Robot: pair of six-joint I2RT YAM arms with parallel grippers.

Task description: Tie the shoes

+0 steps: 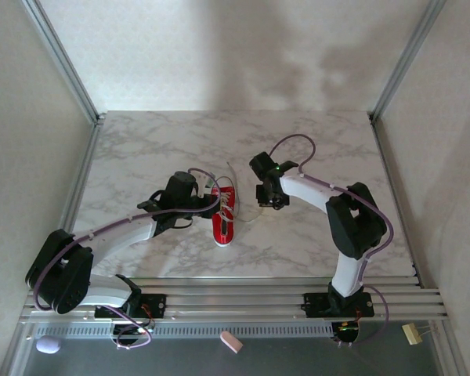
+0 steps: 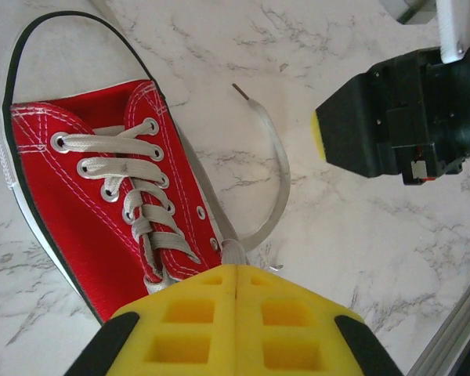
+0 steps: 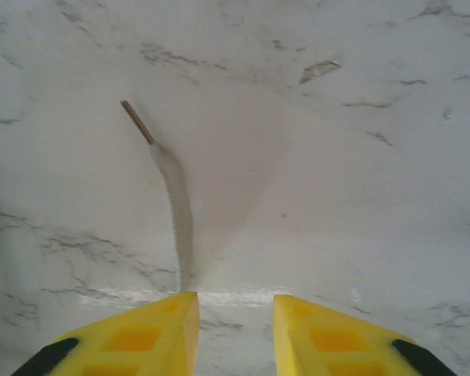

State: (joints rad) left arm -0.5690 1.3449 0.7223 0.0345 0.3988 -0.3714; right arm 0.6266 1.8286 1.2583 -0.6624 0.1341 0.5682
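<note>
The shoes are one small red sneaker with white laces and a white sole, lying mid-table; in the left wrist view the sneaker fills the left side. My left gripper sits at its left side, and there the left gripper has its yellow fingers pressed together where a white lace runs in under the tips. That lace curves away to a loose end on the marble. My right gripper hovers just right of the shoe. The right gripper stands open over bare marble, the lace passing its left fingertip.
Marble tabletop enclosed by white walls and aluminium posts. A metal rail runs along the near edge by the arm bases. Small pink, purple and beige objects lie below the rail.
</note>
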